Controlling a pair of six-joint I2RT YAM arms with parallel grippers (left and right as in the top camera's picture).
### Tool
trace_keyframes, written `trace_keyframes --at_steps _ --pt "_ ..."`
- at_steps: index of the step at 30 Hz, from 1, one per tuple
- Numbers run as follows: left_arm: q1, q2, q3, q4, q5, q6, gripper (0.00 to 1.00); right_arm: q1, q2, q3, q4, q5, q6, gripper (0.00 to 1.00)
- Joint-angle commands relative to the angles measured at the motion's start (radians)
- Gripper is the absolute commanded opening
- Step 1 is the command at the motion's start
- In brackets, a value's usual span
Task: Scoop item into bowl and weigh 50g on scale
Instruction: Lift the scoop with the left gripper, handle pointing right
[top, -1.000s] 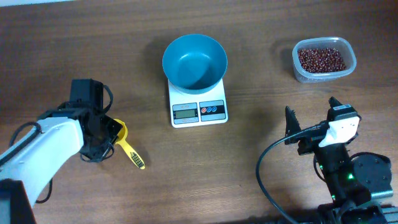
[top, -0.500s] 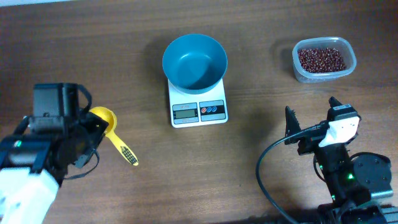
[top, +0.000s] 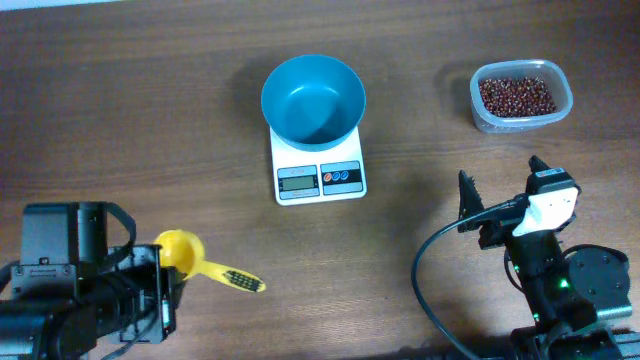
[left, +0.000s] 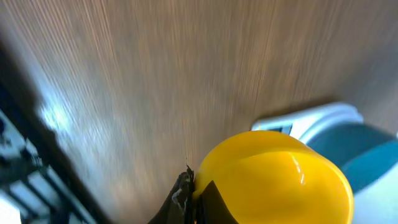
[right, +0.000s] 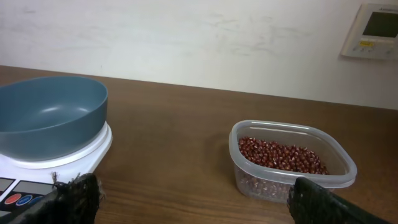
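- At 8 o'clock on the table (top: 120, 100), the left gripper (left: 194, 200) has swung down from 9 o'clock, carrying the scoop (top: 182, 250); its handle now points toward 4 o'clock.
- Left jaws: closed tight on the scoop's cup.
- Right gripper (top: 503, 185), 4 o'clock: unmoved, jaws spread wide, holding nothing.
- Bowl (top: 300, 110): on the scale (top: 318, 180), just toward 12 o'clock of centre.
- Beans (top: 515, 95): in a clear tub (top: 520, 124), 2 o'clock, well apart from both grippers.
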Motion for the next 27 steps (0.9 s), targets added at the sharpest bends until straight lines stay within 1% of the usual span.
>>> trace_keyframes --at_steps 1,2,4,25,26,27 --pt "0.003 -0.004 0.007 -0.003 0.132 -0.038 0.00 -0.006 -0.002 -0.008 -0.003 0.012 -0.003 0.99" --pt "0.003 -0.004 0.007 -0.003 0.133 -0.055 0.00 -0.006 -0.002 -0.008 -0.003 0.012 -0.003 0.99" --pt "0.003 -0.004 0.007 -0.003 0.172 -0.132 0.00 -0.006 -0.002 -0.008 -0.003 0.012 -0.003 0.99" --pt "0.003 -0.004 0.007 0.000 0.169 -0.133 0.00 -0.006 -0.002 -0.008 -0.003 -0.002 -0.002 0.99" --pt "0.003 -0.004 0.007 0.000 0.169 -0.133 0.00 -0.005 -0.002 -0.008 0.002 -0.047 0.055 0.99" --pt "0.003 -0.004 0.007 0.000 0.169 -0.133 0.00 -0.005 -0.002 -0.008 0.004 -0.082 0.149 0.99"
